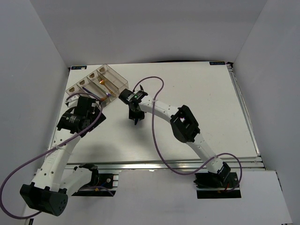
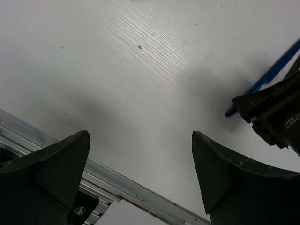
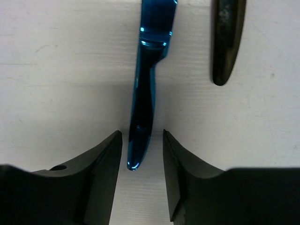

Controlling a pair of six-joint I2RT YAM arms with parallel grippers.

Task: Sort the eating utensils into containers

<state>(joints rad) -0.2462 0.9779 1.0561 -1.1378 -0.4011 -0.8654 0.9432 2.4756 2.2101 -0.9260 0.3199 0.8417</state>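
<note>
Right hand (image 3: 142, 136) points down at the bench (image 3: 56, 70), its two fingers (image 3: 105, 164) standing narrowly apart on either side of the blue knife (image 3: 145, 93). A thin gap shows on each side, so the fingers straddle the rounded handle end without yet pressing on it. The knife lies flat on the white surface and runs straight away from the hand, its shiny handle widening towards the far end. Just beside it, on the right and a little further off, lies the tapered tip of a dark utensil (image 3: 228, 42); what kind it is I cannot tell.

Left hand (image 2: 140, 133) hangs over the bench near its front aluminium rail (image 2: 112, 180) with its fingers spread wide and nothing between them. From its camera the blue knife shows at the right edge, partly behind the black body of the right hand.

Seen from above, both hands sit over the left half of the bench, the right one nearer the middle. Beyond them, at the far left corner, stands the clear organiser tray (image 1: 119, 79), set at an angle, with small tan labels (image 1: 77, 85) at its left end. A gold fork (image 1: 110, 87) lies in one of its compartments.
</note>
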